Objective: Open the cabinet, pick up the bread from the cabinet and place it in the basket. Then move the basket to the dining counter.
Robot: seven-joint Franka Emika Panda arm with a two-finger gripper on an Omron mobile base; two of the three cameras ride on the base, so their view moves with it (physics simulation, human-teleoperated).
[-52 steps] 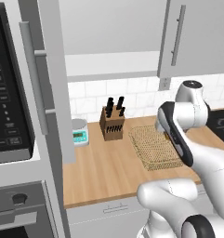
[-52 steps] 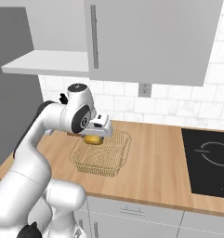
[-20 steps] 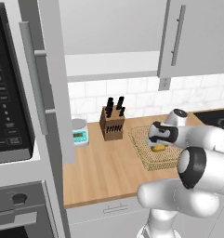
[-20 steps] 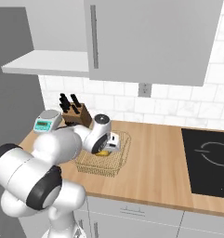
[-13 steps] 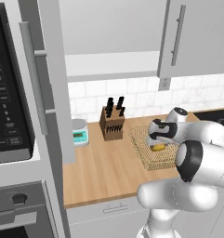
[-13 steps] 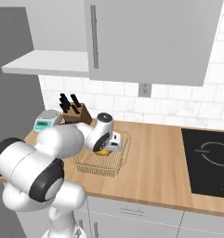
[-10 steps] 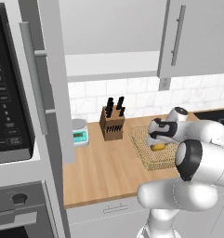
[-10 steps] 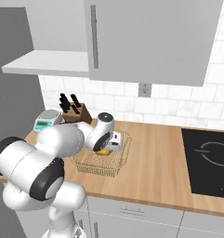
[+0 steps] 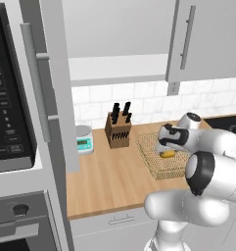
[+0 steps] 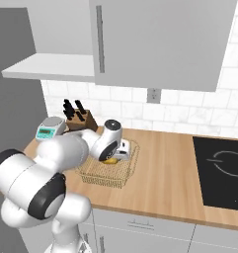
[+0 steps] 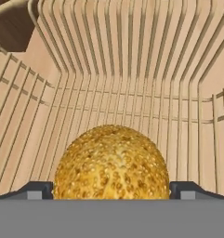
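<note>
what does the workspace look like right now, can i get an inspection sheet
surface: light-wood counter under white tile backsplash
bread: golden bun lying inside the basket, between the finger tips
basket: tan wire basket on the counter, right of the knife block
cabinet: wide grey door with a vertical bar handle; the neighbouring shelf is bare
clutter: knife block, small kitchen scale
gripper: gripper down in the basket, jaws closed on either side of the bread, still clamping it
cables: nothing seen
surroundings: black oven unit on the left, black cooktop on the right, wall outlet
</note>
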